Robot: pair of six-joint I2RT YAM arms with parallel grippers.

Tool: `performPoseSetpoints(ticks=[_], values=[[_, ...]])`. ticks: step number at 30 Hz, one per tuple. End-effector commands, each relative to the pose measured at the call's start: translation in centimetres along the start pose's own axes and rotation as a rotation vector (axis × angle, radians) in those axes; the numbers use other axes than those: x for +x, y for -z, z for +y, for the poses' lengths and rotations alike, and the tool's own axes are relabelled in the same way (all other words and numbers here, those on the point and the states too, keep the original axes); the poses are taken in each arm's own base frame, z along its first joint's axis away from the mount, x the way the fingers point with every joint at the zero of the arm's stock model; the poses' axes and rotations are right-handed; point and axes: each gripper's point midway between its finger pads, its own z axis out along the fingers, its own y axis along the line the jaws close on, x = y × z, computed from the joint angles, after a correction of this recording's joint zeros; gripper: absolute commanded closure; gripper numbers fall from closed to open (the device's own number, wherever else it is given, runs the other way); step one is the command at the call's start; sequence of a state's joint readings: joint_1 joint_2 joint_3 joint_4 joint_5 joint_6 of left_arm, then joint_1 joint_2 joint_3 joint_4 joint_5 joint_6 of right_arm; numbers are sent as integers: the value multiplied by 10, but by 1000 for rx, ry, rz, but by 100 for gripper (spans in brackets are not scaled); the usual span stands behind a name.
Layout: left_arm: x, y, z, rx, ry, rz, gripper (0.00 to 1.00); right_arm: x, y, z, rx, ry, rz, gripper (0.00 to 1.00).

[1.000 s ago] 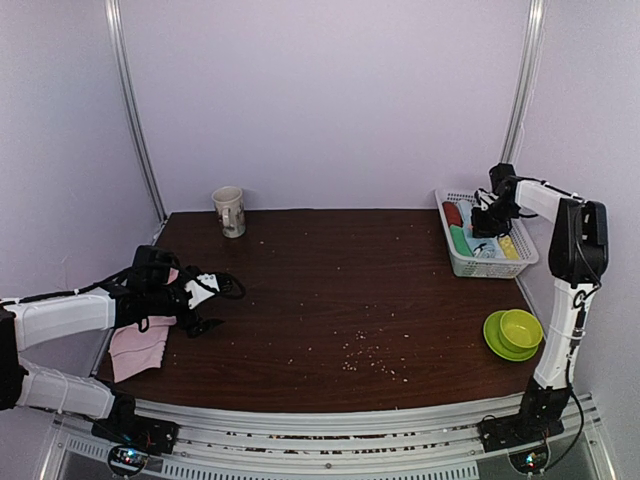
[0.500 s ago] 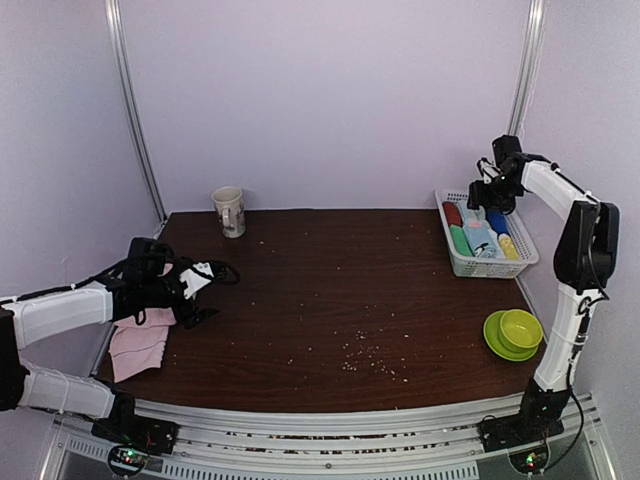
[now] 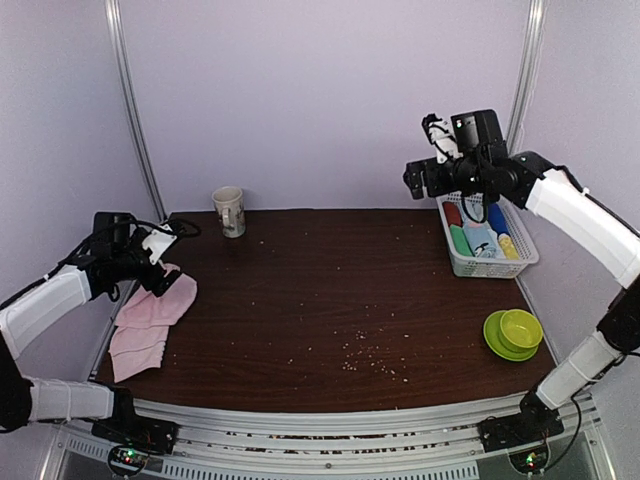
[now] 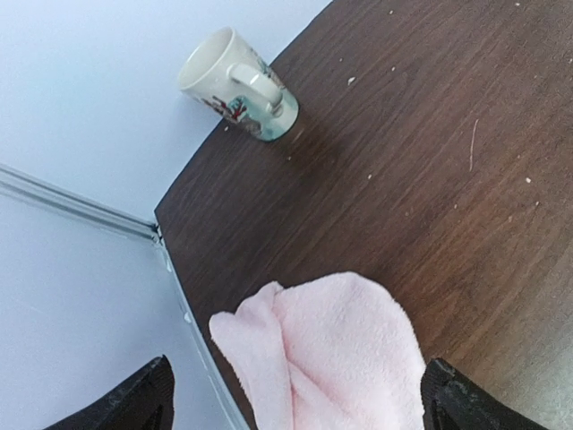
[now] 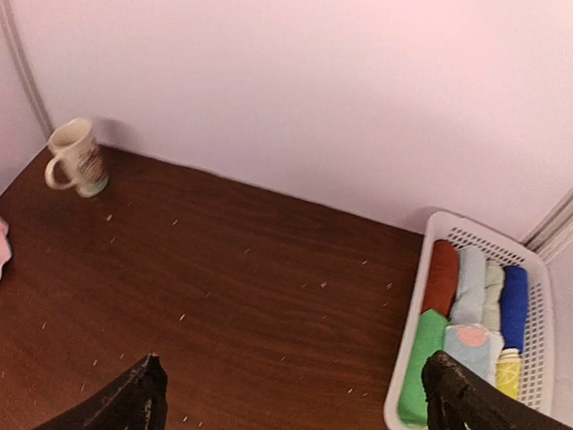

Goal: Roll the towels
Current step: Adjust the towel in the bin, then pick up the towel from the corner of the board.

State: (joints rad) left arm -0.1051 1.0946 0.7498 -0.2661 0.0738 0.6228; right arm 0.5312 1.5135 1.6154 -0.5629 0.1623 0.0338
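Dark wood-grain table [image 3: 330,280] with little pale crumbs [image 3: 365,358] sprinkled all over it, the thickest patch sitting front and a bit right of the middle. A cream mug [image 3: 229,211] with a reddish print stands upright at the back left, right up near the plain pale wall [image 3: 330,100]. Over at the back right corner there's a white slatted basket [image 3: 478,266] along the table's right edge. Closer to the front on that same side, well apart from the basket, is a lime green bowl [image 3: 521,328] sitting on a matching green plate [image 3: 497,343]. A metal pole [image 3: 135,110] runs up each back corner.
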Motion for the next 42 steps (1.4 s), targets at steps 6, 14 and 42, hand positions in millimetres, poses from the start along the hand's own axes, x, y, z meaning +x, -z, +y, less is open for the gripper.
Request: performPoseSetpoints(ticks=[6, 14, 42], values=[[71, 12, -17, -50, -69, 209, 2, 56, 36, 105, -531, -188, -159, 0], [121, 9, -33, -71, -104, 374, 2, 90, 42, 132, -363, -40, -149, 0], [151, -19, -38, -105, -136, 458, 38, 104, 46, 135, -180, -109, -201, 0]])
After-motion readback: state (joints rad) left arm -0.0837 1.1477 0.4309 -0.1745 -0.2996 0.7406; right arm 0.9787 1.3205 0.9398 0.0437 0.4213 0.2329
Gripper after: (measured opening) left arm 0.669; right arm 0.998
